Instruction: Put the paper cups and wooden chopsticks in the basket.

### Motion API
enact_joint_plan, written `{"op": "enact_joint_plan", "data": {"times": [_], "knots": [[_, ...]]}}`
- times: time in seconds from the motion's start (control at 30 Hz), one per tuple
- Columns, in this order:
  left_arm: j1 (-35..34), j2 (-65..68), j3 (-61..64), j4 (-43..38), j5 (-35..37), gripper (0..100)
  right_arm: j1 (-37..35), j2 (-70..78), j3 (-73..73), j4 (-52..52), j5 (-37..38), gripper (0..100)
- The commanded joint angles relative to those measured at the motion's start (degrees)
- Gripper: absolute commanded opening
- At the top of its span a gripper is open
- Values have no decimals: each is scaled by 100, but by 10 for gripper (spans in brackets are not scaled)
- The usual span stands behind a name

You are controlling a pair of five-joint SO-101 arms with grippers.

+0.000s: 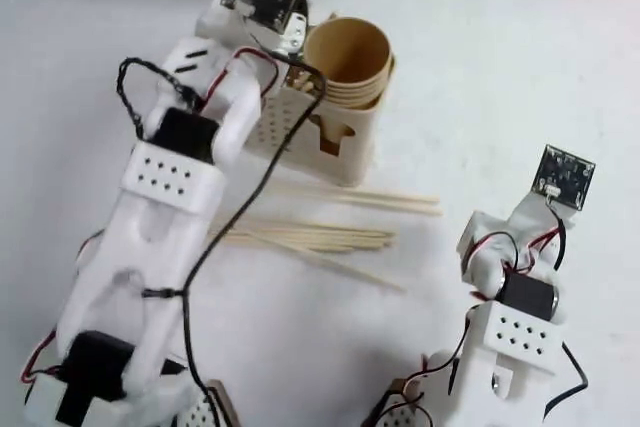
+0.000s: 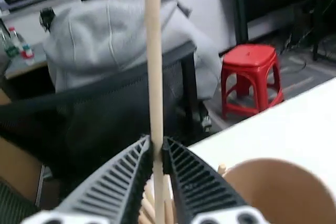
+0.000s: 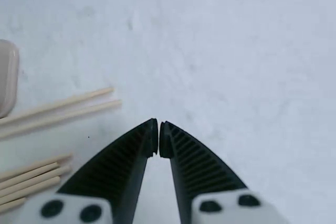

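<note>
ribbed left gripper [image 2: 157,149] of mine pinches one chopstick [image 2: 152,51] upright at the basket [image 1: 350,147], beside the nested paper cups [image 1: 348,52]. it looks light, stiff, slick; i'd grip mid-shaft. right gripper [image 3: 158,139] pressed together, empty, near the loose chopsticks [image 1: 320,237].

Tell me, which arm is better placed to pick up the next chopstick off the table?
Probably right: the right claw is shut and empty, over the table beside the loose chopsticks. The left claw is shut on a chopstick over the basket.
</note>
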Motion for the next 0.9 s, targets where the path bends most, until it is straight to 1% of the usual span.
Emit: {"op": "enact_joint_plan", "data": {"times": [0.0, 0.1, 0.17, 0.23, 0.37, 0.43, 0.7, 0.77, 0.87], "knots": [[-251, 215, -255, -141, 70, 33, 57, -110, -35, -57, 70, 18], [-295, 215, -229, -79, 97, 101, 57, -110, -35, -57, 70, 18], [-295, 154, -264, 193, 360, 123, 57, -110, -35, -57, 79, 18], [-295, 57, -281, 492, 501, 129, 57, -101, -35, -57, 79, 18], [-259, -242, -237, 967, 396, 129, 57, -92, -35, -57, 79, 18], [-259, -426, -237, 1327, 264, 126, 57, -92, -35, -57, 70, 18], [-251, -1174, -229, 3121, -633, 124, 57, -75, -35, -57, 53, 18], [-251, -1288, -229, 3552, -1081, 127, 57, -66, -35, -57, 53, 18], [-154, -1385, -229, 4167, -1987, 128, 57, -66, -35, -75, 53, 18]]}}
